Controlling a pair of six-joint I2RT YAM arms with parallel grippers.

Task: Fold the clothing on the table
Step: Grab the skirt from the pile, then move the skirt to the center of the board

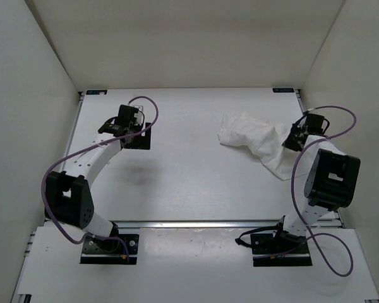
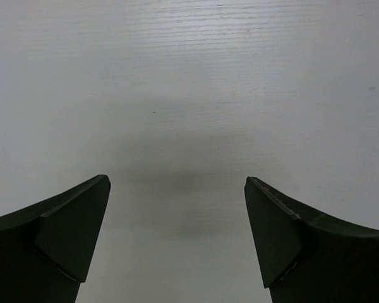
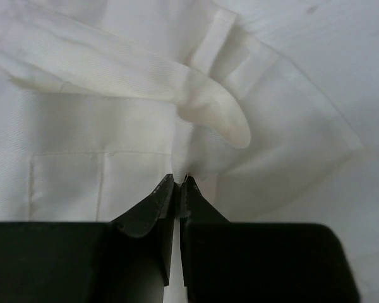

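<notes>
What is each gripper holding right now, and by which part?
The right gripper is shut on the clothing, pinching a raised fold near its right edge. The left gripper is open over the table, holding nothing.

open table [image 1: 196, 183] across middle and left, crumpled clothing [image 1: 252, 140] bunched far right, walls [image 1: 25, 95] hemming three sides

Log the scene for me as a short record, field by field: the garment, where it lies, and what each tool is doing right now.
item: white clothing, crumpled in a heap, not folded
place: right side of the table
left arm: left tool open, above bare table on the left side, apart from the clothing
right arm: right tool shut on a fold at the clothing's right end
progress: no neat fold made yet
</notes>
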